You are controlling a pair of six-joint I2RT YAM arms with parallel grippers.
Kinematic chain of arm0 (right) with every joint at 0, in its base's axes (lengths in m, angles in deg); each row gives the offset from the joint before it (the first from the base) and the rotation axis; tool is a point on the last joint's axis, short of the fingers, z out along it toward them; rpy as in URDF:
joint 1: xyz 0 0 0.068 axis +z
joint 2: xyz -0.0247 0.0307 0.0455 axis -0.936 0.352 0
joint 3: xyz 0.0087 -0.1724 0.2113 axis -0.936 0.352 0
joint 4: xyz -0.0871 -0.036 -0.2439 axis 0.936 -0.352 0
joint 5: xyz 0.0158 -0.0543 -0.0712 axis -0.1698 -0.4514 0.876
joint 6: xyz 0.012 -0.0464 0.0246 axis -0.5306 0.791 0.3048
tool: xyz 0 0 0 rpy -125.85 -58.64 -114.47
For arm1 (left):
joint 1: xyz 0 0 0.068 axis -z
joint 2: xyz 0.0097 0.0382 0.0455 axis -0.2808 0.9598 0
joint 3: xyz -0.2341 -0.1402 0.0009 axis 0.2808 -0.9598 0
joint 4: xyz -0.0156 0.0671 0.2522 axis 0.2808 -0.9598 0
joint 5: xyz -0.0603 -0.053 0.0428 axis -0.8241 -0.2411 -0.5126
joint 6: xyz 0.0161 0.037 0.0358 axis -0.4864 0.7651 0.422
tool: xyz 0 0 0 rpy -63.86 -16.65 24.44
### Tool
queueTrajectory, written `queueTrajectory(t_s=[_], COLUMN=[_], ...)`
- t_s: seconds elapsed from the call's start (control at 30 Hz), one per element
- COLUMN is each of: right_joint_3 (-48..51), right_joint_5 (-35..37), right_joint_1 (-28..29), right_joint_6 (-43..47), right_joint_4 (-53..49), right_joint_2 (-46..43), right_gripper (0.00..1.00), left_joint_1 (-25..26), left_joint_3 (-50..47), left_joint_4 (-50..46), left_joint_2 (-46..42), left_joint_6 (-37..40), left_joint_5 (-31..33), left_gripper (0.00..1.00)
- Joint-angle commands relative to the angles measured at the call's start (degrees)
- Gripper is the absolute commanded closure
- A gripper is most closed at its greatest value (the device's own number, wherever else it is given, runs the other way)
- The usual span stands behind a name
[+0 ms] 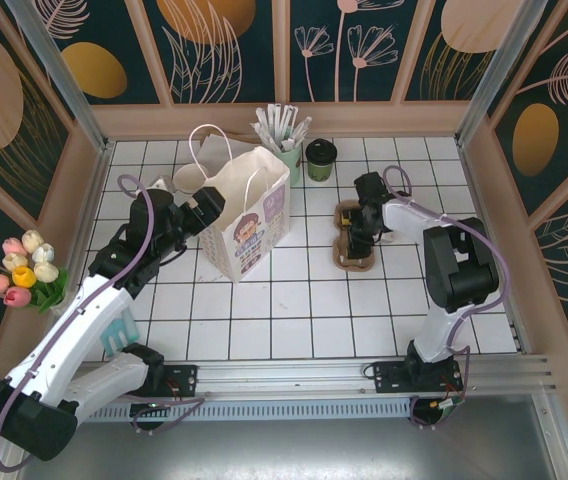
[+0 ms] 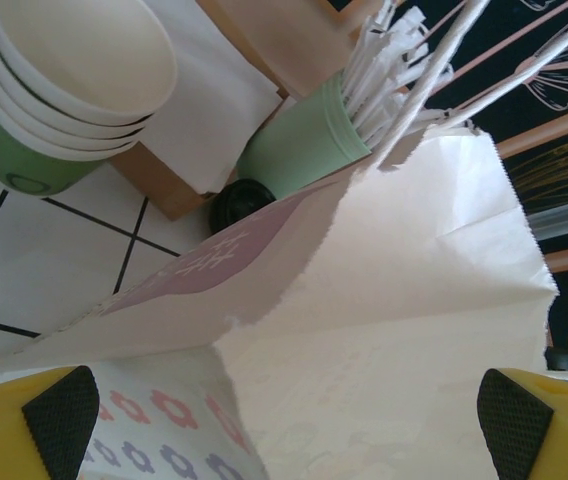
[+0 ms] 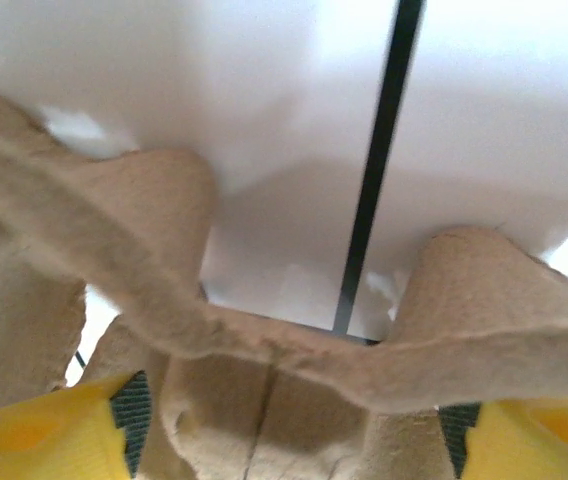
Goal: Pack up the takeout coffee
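A: Coffee, where?
B: Top view: takeout coffee stands upright on the tiled table, back row, black lid on. The mint holder of white sticks is just beside it at 9 o'clock.
A: Versus the jaws?
B: Well apart from both. From the left gripper it's at 2 o'clock, with the white paper bag between. From the right gripper it's at 11 o'clock.
A: Left jaws?
B: Wide apart. Left wrist view: black pads at the bottom corners, the bag's top edge running between them, nothing pinched.
A: Right?
B: Down over the brown cup carrier. Right wrist view: yellow fingers on either side of a pulp ridge. Jaws parted, can't tell whether they press on it.
A: Hidden stuff?
B: Left wrist view: part of the lid peeks past the bag's rim at 11 o'clock, cup body behind the bag. Stack of lidless cups is cut off at top left. Right wrist view is blurry, very close. In the top view the right fingertips are too small to read.
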Motion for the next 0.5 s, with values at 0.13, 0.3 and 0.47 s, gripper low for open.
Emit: queueTrajectory(t_s=[0.13,0.3,0.47], right_joint_3=[0.4,0.4,2.1], right_joint_5=[2.5,8.2,17.1], right_joint_1=[0.6,0.7,3.7], right_joint_6=[-1.3,3.9,18.0], right_joint_4=[-2.5,-4.3,-7.5], right_joint_2=[-0.5,-2.8,-5.5], right_gripper=[0.39,0.47,0.49], left_joint_1=[0.0,0.1,0.0], left_joint_3=[1.0,6.1,6.0], left_joint_4=[1.2,-6.2,-8.4], left_joint_2=[0.4,5.0,6.0], left_joint_6=[2.2,1.4,-0.4], left_joint_5=[-1.6,-1.2,-0.3], left_gripper=[0.02,0.03,0.05])
